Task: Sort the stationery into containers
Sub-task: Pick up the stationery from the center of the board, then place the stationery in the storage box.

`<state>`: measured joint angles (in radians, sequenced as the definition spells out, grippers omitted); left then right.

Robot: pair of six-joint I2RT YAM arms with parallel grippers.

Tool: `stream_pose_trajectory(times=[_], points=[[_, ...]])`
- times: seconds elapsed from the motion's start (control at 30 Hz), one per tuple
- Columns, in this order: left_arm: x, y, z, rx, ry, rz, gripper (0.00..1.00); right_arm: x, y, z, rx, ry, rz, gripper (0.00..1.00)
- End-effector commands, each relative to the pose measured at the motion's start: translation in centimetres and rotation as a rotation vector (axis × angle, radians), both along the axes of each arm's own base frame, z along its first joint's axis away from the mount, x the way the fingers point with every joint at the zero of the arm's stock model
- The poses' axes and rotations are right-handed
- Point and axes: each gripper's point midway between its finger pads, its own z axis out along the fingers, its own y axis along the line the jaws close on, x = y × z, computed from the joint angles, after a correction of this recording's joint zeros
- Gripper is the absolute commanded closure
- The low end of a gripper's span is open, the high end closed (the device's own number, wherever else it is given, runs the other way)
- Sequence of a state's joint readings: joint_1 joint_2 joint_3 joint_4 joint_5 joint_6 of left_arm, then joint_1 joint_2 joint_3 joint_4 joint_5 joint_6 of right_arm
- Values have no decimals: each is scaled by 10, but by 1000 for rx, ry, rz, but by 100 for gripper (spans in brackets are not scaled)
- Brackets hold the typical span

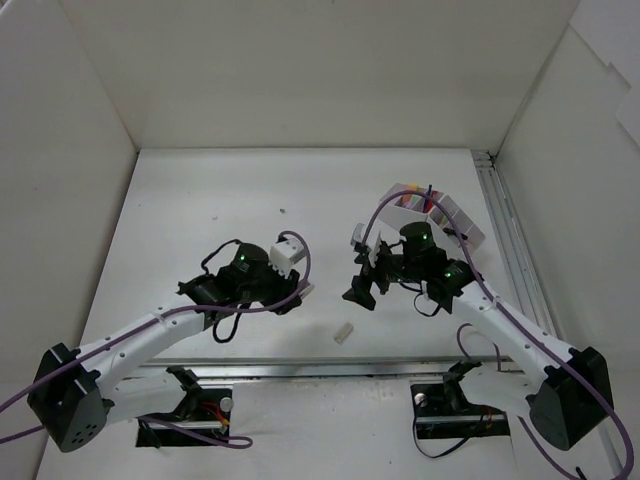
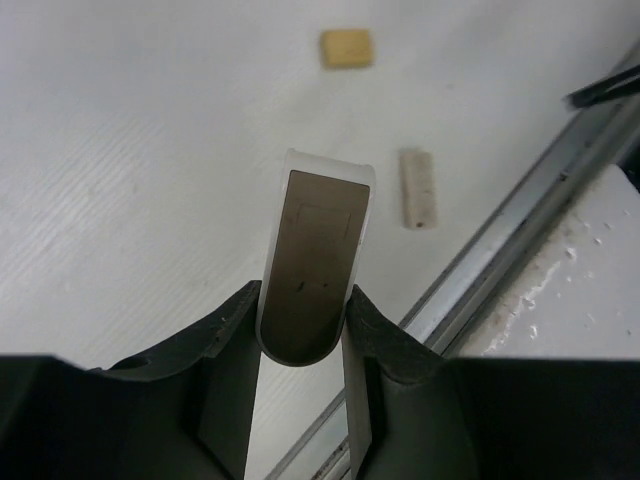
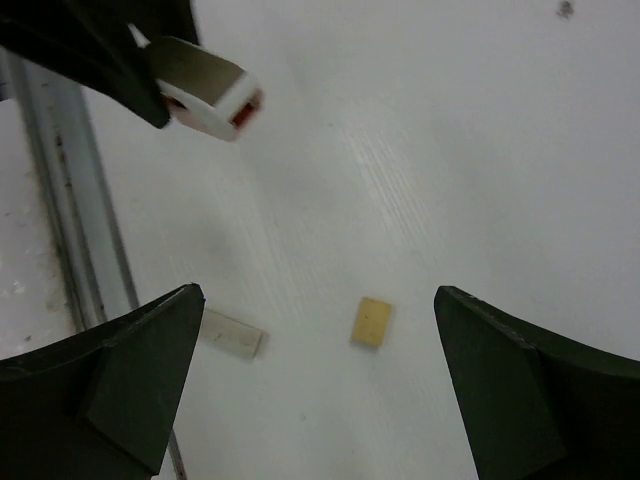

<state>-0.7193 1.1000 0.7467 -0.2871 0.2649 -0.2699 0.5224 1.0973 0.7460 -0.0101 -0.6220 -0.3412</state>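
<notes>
One block [image 2: 313, 265], clamped flat-side between left fingers [image 2: 225, 330]: looks rigid, light, smooth-faced (likely slippery), so hold mid-length. Right fingers [image 3: 130, 390] wide apart, empty.

There are two arms, the left arm [image 1: 150, 335] and the right arm [image 1: 510, 330], and two grippers, the left gripper [image 2: 303, 305] and the right gripper [image 3: 318, 310]. The loose stationery comes to three pieces, one of each kind: one beige eraser [image 2: 346, 48], one whitish bar [image 2: 418, 188] and one grey-faced block [image 2: 315, 240]. There is one tray [image 1: 462, 215], its coloured items [image 1: 412, 203] too small to count, and two rails, the near rail [image 1: 330, 368] and the side rail [image 1: 505, 230].
</notes>
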Motion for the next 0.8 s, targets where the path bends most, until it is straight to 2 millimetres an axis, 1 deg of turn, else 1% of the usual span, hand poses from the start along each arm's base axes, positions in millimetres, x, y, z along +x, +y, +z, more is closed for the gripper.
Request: stream_pose_trajectory(times=[0.0,0.03,0.07,0.1,0.13,0.17,0.2,0.23,0.37,0.4,0.43,0.47,0.53,0.57,0.6,0.63,0.67,0.7,0.73,0.77], points=[[-2,-55,70,-178,-247,-356,100,-37,29,27,123,-82,376,2],[-6,-59,72,-175,-259,-387,100,-39,33,35,130,-94,423,2],[-6,-63,76,-182,-267,-414,100,-44,36,32,141,-65,470,2],[-10,-66,76,-182,-266,-439,100,-46,38,33,145,-63,495,2],[-13,-69,77,-176,-289,-475,100,-45,39,36,145,-58,504,2],[-15,-70,79,-185,-289,-490,100,-45,41,35,140,-51,508,2],[-15,-70,78,-183,-287,-493,100,-40,41,30,122,-36,492,2],[-18,-73,80,-187,-292,-506,100,-41,44,31,115,-42,499,2],[-16,-75,76,-178,-279,-505,100,-46,55,30,108,-49,549,2],[-15,-75,76,-175,-274,-501,100,-50,60,34,120,-51,575,2],[-14,-77,76,-170,-274,-500,100,-50,62,34,124,-46,584,2],[-13,-76,75,-159,-266,-488,100,-51,65,32,130,-28,596,2],[-12,-77,77,-148,-275,-478,100,-51,70,34,132,-20,607,2],[-10,-78,78,-149,-285,-471,100,-53,73,31,128,-12,616,6],[-12,-79,78,-149,-288,-474,100,-52,75,33,132,-12,621,9],[-7,-77,78,-136,-296,-451,100,-52,76,33,130,-7,619,15],[-6,-76,78,-130,-292,-434,100,-55,79,31,125,6,624,28],[-5,-74,78,-123,-292,-427,100,-53,79,30,115,5,614,36],[-3,-72,80,-116,-302,-412,100,-51,79,28,103,8,595,46],[-2,-72,81,-119,-311,-408,100,-47,77,27,84,12,563,60]])
